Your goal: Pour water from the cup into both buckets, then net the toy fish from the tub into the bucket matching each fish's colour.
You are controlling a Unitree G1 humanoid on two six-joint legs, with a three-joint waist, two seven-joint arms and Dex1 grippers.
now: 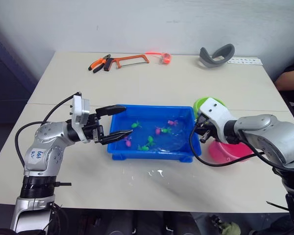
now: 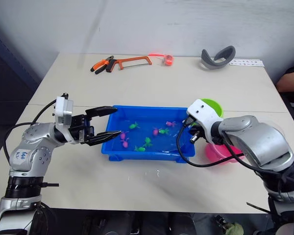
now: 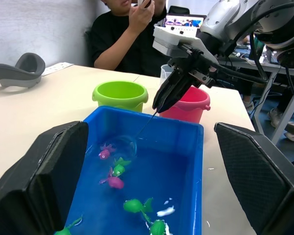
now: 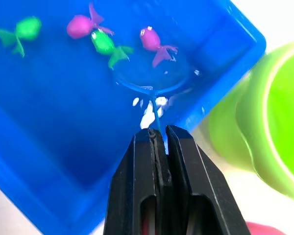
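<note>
Net [image 4: 152,83] handle sits pinched in the right claw [image 4: 159,133], hoop dipped in the tub [image 1: 118,152] just ahead of the fingertips among pink and green fish [image 4: 154,41]. In the left wrist view, the left claw [image 1: 115,125] hangs spread wide and empty over the tub's opposite end. Beyond the right claw stand the green bucket [image 3: 120,94] and pink bucket [image 3: 192,103].

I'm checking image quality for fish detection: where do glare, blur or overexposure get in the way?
Right wrist view: the table beside the tub is washed out to white, the green bucket is soft-edged, and white glints sit on the water near the net. Left wrist view: the left end effector looms blurred in the foreground. Eye views: even light, faint sheen on the water.
</note>
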